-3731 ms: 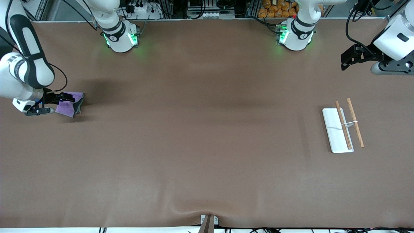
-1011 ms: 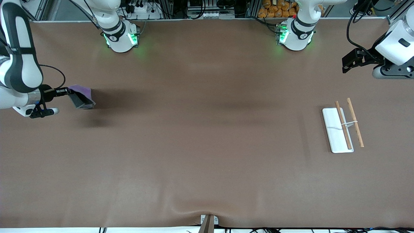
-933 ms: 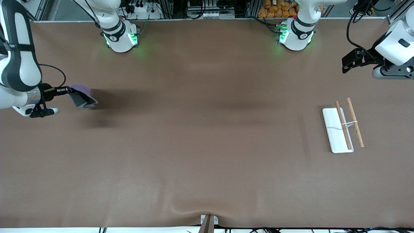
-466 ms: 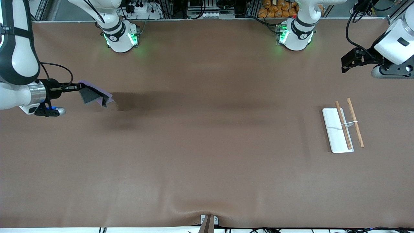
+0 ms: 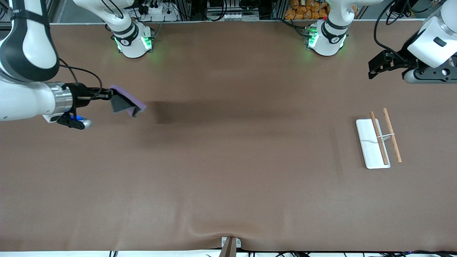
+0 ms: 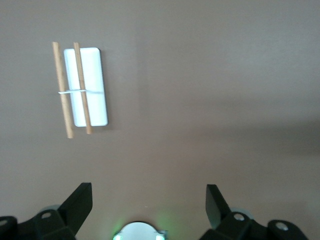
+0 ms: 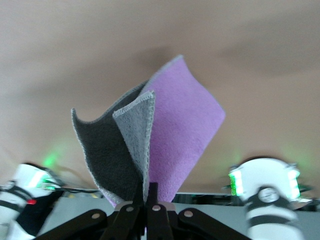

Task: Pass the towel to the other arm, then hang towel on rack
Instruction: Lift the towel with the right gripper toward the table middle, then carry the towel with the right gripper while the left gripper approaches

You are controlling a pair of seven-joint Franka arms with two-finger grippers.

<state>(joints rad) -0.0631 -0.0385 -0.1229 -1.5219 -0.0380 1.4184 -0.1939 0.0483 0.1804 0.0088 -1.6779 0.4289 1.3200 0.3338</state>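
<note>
My right gripper (image 5: pixel 108 94) is clamped on the towel (image 5: pixel 124 101), which hangs from the fingertips over the table. My left gripper (image 6: pixel 149 202) waits spread wide, up over the rack (image 5: pixel 377 140) end

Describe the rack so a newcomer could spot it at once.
On the brown table, look toward the left arm's end, where the open left gripper hovers. The rack lies there alone: a flat white rectangular base carrying two thin parallel wooden rods joined by a white crossbar.
</note>
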